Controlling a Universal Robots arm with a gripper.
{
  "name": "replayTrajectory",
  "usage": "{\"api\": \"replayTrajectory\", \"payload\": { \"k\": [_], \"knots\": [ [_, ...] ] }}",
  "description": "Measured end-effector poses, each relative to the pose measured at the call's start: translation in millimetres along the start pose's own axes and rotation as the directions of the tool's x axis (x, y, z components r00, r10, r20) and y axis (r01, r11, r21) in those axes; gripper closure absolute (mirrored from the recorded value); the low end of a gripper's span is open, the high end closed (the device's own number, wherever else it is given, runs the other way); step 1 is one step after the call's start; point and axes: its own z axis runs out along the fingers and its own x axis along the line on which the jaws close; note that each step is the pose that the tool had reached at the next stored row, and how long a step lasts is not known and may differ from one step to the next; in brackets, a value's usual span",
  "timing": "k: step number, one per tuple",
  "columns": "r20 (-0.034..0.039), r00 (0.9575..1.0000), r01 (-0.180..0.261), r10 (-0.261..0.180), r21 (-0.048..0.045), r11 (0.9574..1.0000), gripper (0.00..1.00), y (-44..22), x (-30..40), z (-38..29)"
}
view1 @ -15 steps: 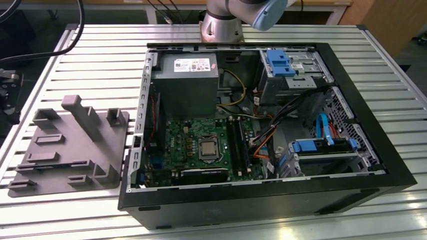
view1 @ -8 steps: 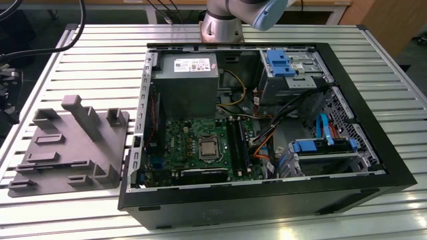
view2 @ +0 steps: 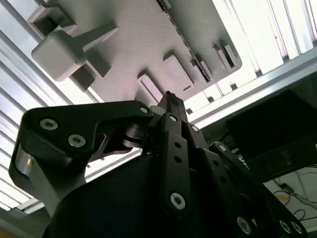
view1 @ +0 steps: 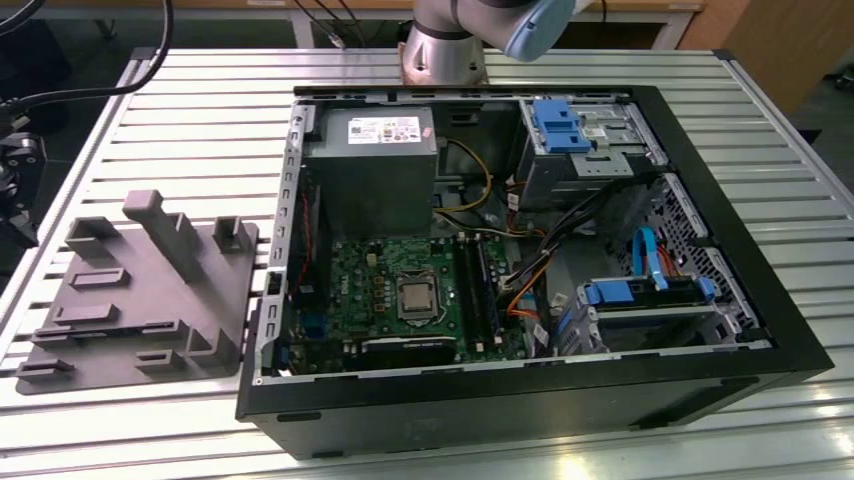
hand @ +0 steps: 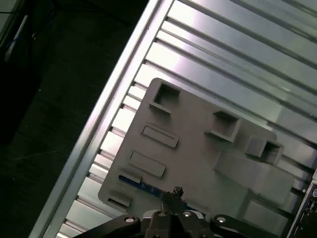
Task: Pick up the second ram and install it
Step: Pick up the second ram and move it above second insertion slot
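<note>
While the gripper (hand: 177, 191) hangs over the grey moulded tray (hand: 198, 144), we see its fingers pressed together, nothing between them. The second ram (hand: 141, 185) lies as a thin dark strip (bluish along one side) in a slot near the tray's edge, close by the gripper's tip. In the exterior view the tray rests on the slatted table (view1: 174, 110), beside the open computer case (view1: 534, 395).
</note>
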Motion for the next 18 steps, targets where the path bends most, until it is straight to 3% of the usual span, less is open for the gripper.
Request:
{"api": "replayTrajectory", "payload": {
  "k": [5, 10, 13, 18],
  "knots": [
    [-0.0029, 0.9978, 0.066, -0.066, -0.0017, 0.9978, 0.89, 0.0, 0.0, 0.0],
    [-0.0058, 0.9908, 0.135, -0.135, -0.0037, 0.9908, 0.89, 0.0, 0.0, 0.1],
    [-0.0075, 0.9837, 0.179, -0.179, -0.0051, 0.9838, 0.89, 0.0, 0.0, 0.2],
    [-0.0108, 0.9651, 0.262, -0.262, -0.0079, 0.9651, 0.89, 0.0, 0.0, 0.4]
  ]
}}
